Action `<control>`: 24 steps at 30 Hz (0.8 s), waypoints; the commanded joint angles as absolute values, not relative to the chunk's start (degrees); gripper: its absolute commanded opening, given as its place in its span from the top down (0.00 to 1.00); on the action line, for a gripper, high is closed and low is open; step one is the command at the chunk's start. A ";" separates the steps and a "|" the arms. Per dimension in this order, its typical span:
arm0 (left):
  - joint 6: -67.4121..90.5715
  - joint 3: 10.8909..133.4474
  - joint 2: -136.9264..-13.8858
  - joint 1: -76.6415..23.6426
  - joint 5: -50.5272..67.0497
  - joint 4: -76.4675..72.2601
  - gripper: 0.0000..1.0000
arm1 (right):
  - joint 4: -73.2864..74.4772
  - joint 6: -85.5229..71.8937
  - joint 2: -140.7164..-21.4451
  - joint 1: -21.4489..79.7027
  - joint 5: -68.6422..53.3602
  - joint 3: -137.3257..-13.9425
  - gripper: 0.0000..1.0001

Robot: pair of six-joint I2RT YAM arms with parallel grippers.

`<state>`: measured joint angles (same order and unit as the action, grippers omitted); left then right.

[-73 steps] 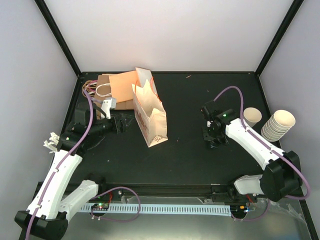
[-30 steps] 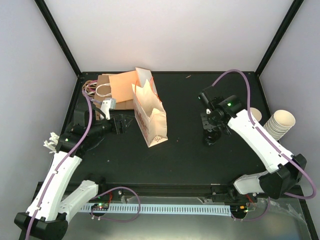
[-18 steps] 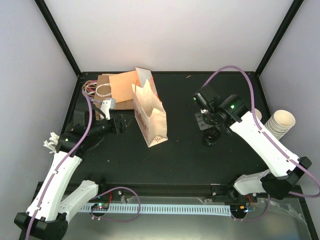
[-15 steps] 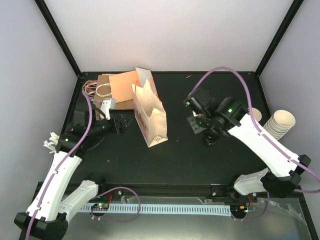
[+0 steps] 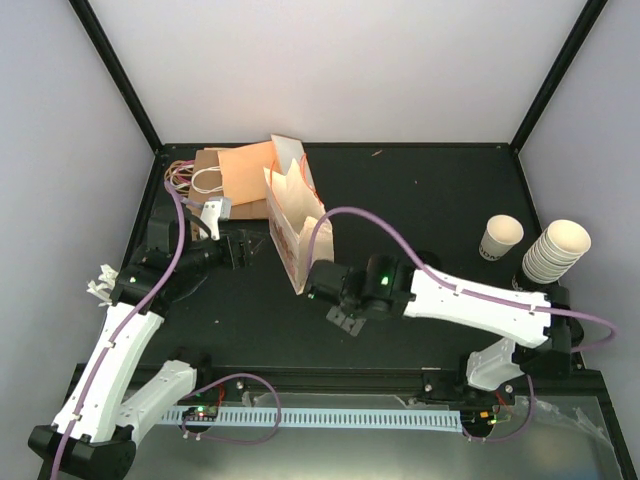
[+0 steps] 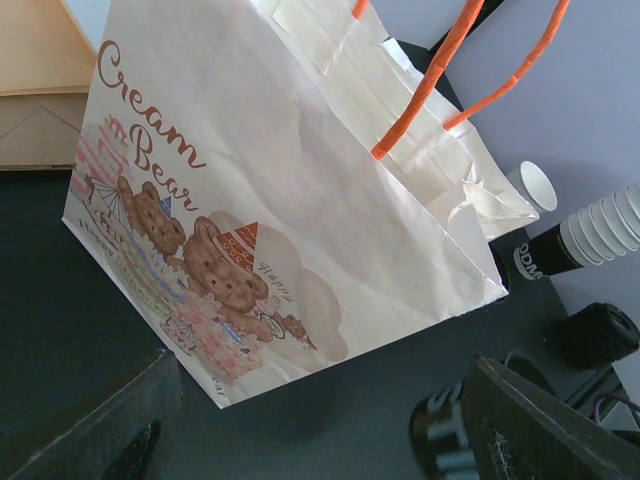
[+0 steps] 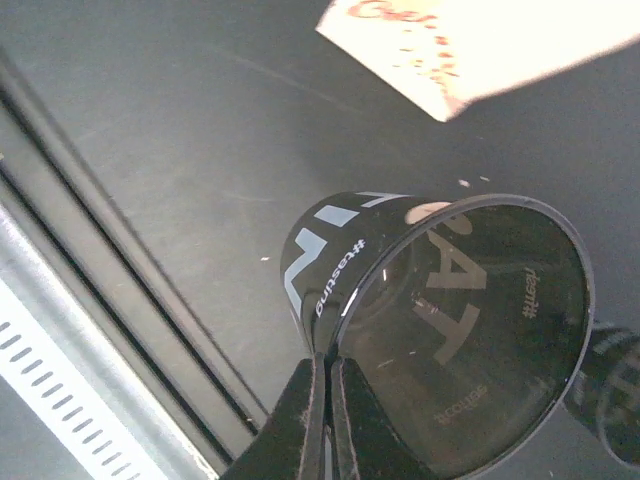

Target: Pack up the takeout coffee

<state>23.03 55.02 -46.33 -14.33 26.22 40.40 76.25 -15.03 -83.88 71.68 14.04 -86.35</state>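
A small cream paper cup (image 5: 503,237) with dark print, stands alone at the table's right side, and shows small in the left wrist view (image 6: 535,185). My right gripper (image 5: 325,285) is far from it, beside the near corner of the white bear-print bag (image 5: 300,230). This gripper (image 7: 325,372) is shut on the rim of the takeout coffee, a dark see-through cup (image 7: 450,330) with white lettering. My left gripper (image 5: 240,250) stands open just left of the bag (image 6: 280,200), its jaws wide apart with nothing between them.
A stack of nested cream cups (image 5: 558,250) stands at the right edge, right of the single cup. Flat brown paper bags (image 5: 235,180) lie at the back left behind the white bag. The table's near rail (image 7: 110,300) runs close under the held cup.
My right arm has swung from the right side across to the bag's near corner, carrying the dark cup. The cream cup, earlier behind the arm, now shows fully. The left arm has not moved.
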 commanded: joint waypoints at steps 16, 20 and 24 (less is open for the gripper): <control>22.24 56.15 -44.46 -14.06 25.30 42.38 0.21 | 61.42 -12.16 -96.76 82.44 19.55 -81.81 0.97; 22.24 55.40 -44.13 -14.06 25.17 42.50 0.21 | 60.17 -11.87 -97.69 82.44 19.52 -80.52 0.95; 22.15 55.21 -44.08 -14.06 25.19 42.57 0.20 | 60.07 -11.93 -98.07 82.53 19.75 -79.70 0.93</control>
<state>22.94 55.02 -44.84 -14.31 25.69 41.36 61.60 -12.32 -97.73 82.21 17.96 -80.36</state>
